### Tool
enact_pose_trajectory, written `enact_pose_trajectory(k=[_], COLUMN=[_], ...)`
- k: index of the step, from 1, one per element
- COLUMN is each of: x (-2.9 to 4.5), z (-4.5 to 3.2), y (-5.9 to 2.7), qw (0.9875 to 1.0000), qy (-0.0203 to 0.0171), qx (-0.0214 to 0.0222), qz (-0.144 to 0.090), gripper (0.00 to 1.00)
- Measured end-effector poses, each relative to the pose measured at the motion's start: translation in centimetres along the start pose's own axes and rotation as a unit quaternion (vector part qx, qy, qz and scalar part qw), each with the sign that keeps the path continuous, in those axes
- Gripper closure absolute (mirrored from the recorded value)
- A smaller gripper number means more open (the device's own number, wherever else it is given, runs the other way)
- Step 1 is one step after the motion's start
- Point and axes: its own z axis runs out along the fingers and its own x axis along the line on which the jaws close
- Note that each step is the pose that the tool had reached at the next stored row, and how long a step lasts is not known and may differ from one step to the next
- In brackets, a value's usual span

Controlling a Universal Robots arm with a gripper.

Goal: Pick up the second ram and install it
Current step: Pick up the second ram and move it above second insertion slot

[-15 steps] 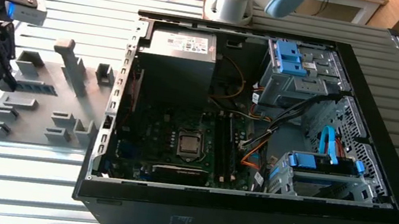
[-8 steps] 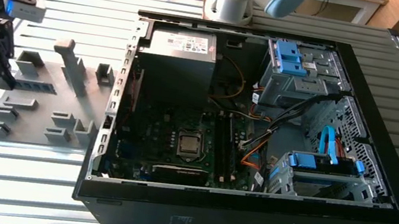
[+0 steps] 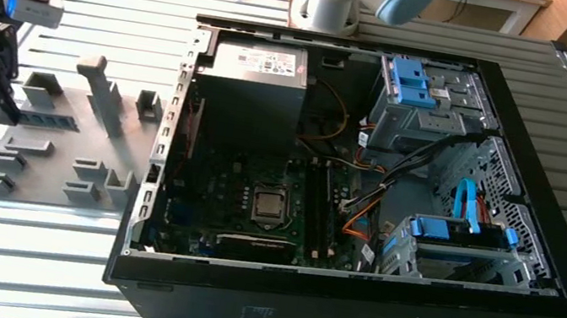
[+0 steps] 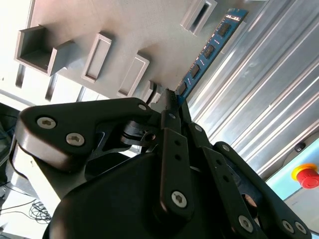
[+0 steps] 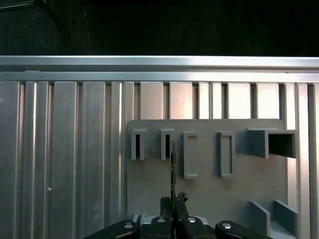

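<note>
Far on the exterior view's left, near the edge of the ribbed table (image 3: 40,257): the gripper (image 3: 11,114), low over the grey plate (image 3: 54,165). Open room above the plate.

Fingers (image 4: 168,124) pressed tight on one end of the second ram (image 3: 50,120), with no gap showing. A long blue strip, standing on its thin edge, pointing toward the exterior view's right, between grey blocks (image 3: 42,89) on the plate. Cannot tell whether touching the plate. In the first wrist view, the second ram (image 5: 172,164) thin as a line, with slotted blocks close on both sides.

Next to the right, the open computer case (image 3: 294,306), its side wall just beside the plate's edge. Inside, some room over the dark board (image 3: 211,182). Farther right, crowded with wires and blue latches (image 3: 410,81).
</note>
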Motion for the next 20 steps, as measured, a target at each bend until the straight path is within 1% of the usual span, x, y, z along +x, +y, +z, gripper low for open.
enact_pose_trajectory(k=[20], x=[-0.01], z=[-1.30], y=[0.02], qw=[1.0000], qy=[0.0000], qx=[0.0000], qz=[0.000], gripper=[0.86])
